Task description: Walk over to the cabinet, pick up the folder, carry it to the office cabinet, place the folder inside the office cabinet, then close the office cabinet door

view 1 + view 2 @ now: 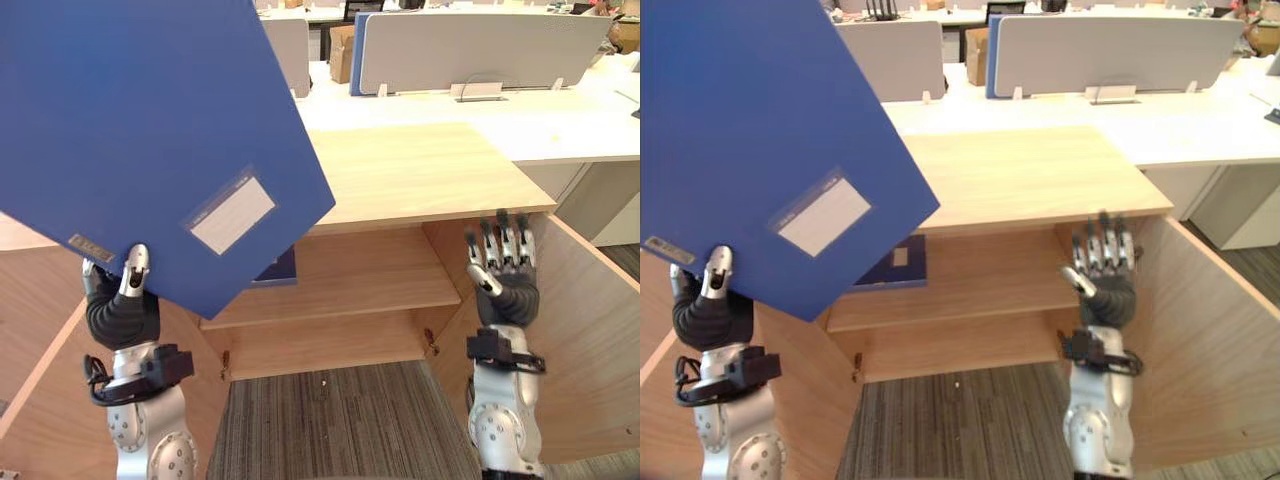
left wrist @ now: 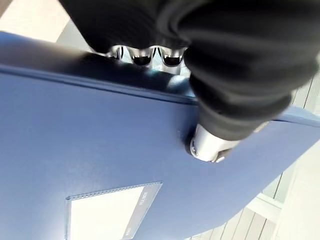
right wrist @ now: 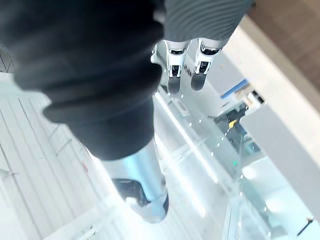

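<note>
Bright even light; glare washes the right wrist view.

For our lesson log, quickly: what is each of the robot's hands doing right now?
Left hand: shut on the blue folder, thumb pressed on its face.
Right hand: open, fingers straight, holding nothing.

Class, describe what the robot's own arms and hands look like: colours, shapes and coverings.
The left arm and right arm are silver-grey metal with rounded, screw-dotted housings. A black block sits at each wrist. The left hand and right hand wear dark ribbed covers; their fingers are silver with dark tips.
</note>
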You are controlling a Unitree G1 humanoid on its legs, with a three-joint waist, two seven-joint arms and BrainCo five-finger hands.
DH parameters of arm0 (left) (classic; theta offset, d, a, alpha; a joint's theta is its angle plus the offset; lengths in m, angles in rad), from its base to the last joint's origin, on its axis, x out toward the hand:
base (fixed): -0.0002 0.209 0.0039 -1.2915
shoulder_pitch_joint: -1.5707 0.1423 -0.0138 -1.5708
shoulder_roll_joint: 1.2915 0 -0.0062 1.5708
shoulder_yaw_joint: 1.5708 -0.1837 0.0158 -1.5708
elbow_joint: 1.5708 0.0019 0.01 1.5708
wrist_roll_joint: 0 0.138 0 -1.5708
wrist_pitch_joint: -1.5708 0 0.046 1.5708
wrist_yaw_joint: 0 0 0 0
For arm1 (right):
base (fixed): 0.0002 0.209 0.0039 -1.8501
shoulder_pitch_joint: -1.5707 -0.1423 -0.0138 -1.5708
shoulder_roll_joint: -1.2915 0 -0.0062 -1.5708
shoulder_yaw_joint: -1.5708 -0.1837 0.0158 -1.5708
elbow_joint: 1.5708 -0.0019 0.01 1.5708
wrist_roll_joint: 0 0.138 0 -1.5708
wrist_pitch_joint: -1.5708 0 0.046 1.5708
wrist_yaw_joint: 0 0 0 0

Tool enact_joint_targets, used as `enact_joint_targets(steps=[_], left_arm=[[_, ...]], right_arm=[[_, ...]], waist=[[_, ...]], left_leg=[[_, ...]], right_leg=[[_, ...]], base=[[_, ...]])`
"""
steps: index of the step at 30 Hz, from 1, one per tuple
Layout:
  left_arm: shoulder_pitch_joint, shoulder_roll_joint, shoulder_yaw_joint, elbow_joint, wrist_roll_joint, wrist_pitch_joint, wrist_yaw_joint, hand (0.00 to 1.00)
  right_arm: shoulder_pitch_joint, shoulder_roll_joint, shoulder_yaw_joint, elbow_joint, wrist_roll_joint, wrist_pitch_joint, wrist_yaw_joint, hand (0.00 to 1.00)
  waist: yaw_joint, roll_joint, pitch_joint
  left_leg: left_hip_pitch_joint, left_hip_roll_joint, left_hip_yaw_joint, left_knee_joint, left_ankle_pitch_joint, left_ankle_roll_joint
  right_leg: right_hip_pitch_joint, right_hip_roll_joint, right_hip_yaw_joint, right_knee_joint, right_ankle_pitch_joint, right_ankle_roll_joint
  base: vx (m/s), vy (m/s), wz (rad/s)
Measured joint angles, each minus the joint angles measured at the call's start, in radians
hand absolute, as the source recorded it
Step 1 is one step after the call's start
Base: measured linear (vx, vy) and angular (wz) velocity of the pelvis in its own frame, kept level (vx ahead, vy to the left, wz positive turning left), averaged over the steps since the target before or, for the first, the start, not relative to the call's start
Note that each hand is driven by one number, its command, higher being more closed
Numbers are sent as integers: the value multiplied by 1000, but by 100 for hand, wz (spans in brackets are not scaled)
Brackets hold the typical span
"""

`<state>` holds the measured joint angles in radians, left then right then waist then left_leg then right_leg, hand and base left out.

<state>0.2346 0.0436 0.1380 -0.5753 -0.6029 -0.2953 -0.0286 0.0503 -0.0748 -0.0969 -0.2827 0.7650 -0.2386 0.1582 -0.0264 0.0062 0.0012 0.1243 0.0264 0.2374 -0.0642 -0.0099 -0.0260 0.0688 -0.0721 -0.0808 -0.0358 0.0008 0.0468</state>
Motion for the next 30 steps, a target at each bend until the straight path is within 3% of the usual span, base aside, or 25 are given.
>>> enact_joint_targets(steps=[8, 21, 30], left_arm=[[-36, 6, -15, 57, 3, 0, -45, 100], [-61, 43, -90, 97, 2, 2, -62, 100], [-69, 73, -152, 97, -4, -6, -73, 100]], right_arm=[[-210, -110, 103, 5, 83, 28, 89, 0], [-443, -249, 250, 193, 87, 53, 97, 0], [-636, -338, 421, 291, 79, 69, 123, 0]], waist=[[21, -3, 3], [32, -13, 9], [41, -13, 8]], left_leg=[[-1, -1, -3, 0, 0, 1], [1, -3, -12, -3, 5, 5], [3, -3, -20, -20, 20, 3]], right_leg=[[4, -1, -2, 5, 0, 0], [6, -5, -10, 12, 0, 0], [3, -2, -21, 15, 0, 0]], base=[[-7, -4, 0], [-19, -6, 2], [-6, -3, 1]])
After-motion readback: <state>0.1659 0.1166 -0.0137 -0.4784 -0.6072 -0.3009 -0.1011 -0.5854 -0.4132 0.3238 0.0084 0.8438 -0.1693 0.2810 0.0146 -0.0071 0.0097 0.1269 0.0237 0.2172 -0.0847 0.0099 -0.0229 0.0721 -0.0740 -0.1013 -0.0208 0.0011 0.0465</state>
